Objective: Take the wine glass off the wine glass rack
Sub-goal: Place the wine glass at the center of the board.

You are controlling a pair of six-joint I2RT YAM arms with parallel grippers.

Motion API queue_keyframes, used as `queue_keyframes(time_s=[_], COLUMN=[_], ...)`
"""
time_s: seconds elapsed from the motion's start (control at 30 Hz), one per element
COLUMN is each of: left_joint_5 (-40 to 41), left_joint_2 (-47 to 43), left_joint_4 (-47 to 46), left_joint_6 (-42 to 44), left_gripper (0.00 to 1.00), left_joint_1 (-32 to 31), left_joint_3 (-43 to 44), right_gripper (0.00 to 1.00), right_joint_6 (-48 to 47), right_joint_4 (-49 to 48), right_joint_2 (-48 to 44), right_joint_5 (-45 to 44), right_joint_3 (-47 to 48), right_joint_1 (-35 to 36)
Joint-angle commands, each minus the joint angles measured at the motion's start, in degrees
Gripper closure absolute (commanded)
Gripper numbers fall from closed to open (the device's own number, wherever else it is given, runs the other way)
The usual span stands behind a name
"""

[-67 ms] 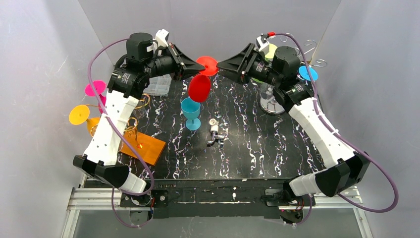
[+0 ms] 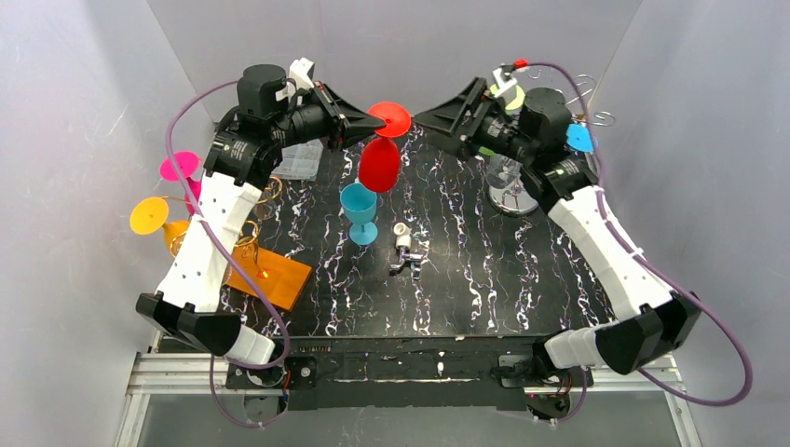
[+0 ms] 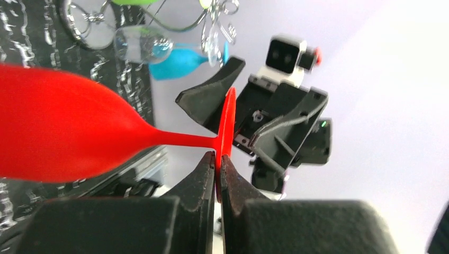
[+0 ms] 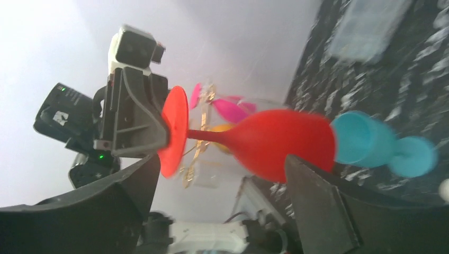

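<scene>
A red wine glass (image 2: 379, 165) hangs in the air over the back of the table, bowl down and tilted. My left gripper (image 2: 377, 123) is shut on the edge of its round foot (image 3: 227, 124); the pinch shows plainly in the left wrist view (image 3: 218, 159). My right gripper (image 2: 425, 118) stands open just right of the foot, apart from it. In the right wrist view the red glass (image 4: 280, 143) lies beyond the right gripper's (image 4: 221, 159) spread fingers, not between them. The silver wire wine glass rack (image 2: 585, 88) stands at the back right, behind the right arm.
A blue glass (image 2: 360, 212) stands upright on the black marbled table (image 2: 484, 279), just below the red one. A small silver piece (image 2: 404, 247) lies near the middle. An orange board (image 2: 275, 275), pink (image 2: 177, 168) and yellow (image 2: 149, 215) glasses sit left; a clear box (image 2: 300, 160) is at the back.
The right gripper has come away from the glass foot and drawn back a little to the right. The red glass has shifted slightly in the left gripper's hold.
</scene>
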State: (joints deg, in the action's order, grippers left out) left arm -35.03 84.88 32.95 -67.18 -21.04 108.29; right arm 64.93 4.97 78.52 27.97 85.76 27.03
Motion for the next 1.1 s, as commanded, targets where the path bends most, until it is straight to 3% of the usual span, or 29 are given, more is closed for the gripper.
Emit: queue_keyframes(time_s=[0.0,0.2,0.47,1.07], left_joint_5=[3.71,5.41,9.27,13.91], left_joint_2=[-5.13,-3.62,-4.1,-3.79], left_joint_4=[-15.03,-19.94,-24.01,-33.93], left_joint_6=[-18.27,-25.63,-32.2,-42.1], left_gripper=[1.0,1.0,1.0,1.0], left_joint_1=[1.49,1.81,1.79,1.74], left_joint_3=[-7.07,-4.16,-3.05,-3.22], right_gripper=[0.02,0.02,0.02,0.02], right_joint_6=[-11.9,-9.17,-4.05,14.69], right_joint_4=[-0.29,-11.76,-23.8,-53.75], right_joint_2=[-9.32,-12.84,-11.03,0.65], right_joint_5=[-6.87,-3.07,0.48,1.56], right_joint_3=[-2.46,-12.1,-17.91,-17.8], right_joint_1=[-2.59,-2.68,-2.65,-2.34])
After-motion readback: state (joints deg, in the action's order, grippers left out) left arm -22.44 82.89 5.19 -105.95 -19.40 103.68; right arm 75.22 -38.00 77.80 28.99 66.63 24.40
